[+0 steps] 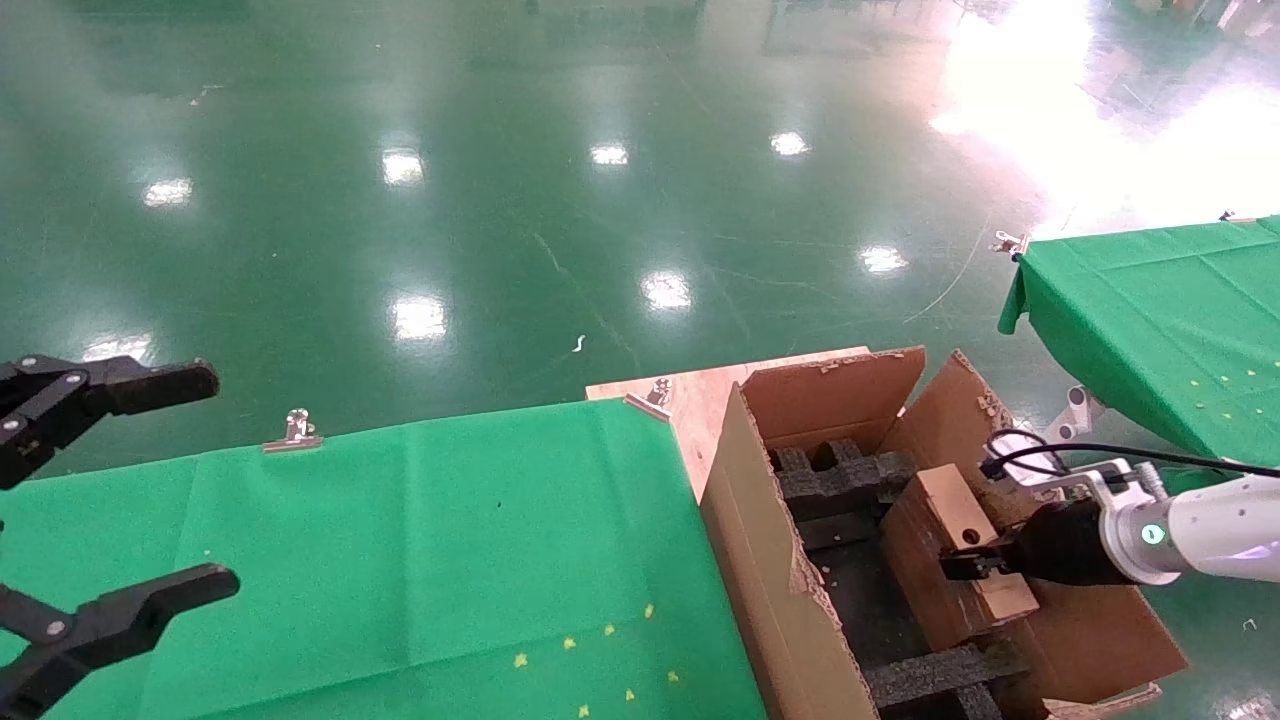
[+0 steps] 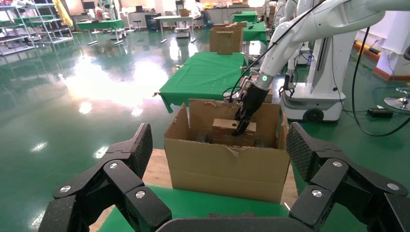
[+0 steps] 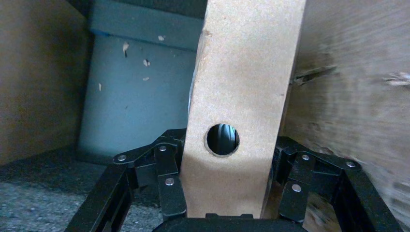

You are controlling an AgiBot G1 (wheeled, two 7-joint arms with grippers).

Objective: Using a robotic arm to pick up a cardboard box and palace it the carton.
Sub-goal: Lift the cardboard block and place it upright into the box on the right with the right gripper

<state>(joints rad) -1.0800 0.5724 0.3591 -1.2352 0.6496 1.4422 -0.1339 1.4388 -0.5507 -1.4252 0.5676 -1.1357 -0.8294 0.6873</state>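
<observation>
The large brown carton (image 1: pixel 745 560) with torn flaps stands at the right end of my table, with black foam inserts (image 1: pixel 840 470) inside. The small cardboard box (image 1: pixel 945 500) with a round hole sits tilted inside the carton, near its right wall. My right gripper (image 1: pixel 965 565), on the white arm with the teal ring (image 1: pixel 1150 533), is shut on that box. In the right wrist view the box (image 3: pixel 241 87) fills the gap between the black fingers (image 3: pixel 169 183). My left gripper (image 1: pixel 150 480) is open and empty over the table's left end. The left wrist view shows the carton (image 2: pixel 227 169) and box (image 2: pixel 225 129) ahead.
The table has a green cloth (image 1: pixel 400 560), held by metal clips (image 1: pixel 293 432), with a bare wooden board (image 1: pixel 690 400) beside the carton. A second green-clothed table (image 1: pixel 1160 320) stands to the right. Shiny green floor lies beyond.
</observation>
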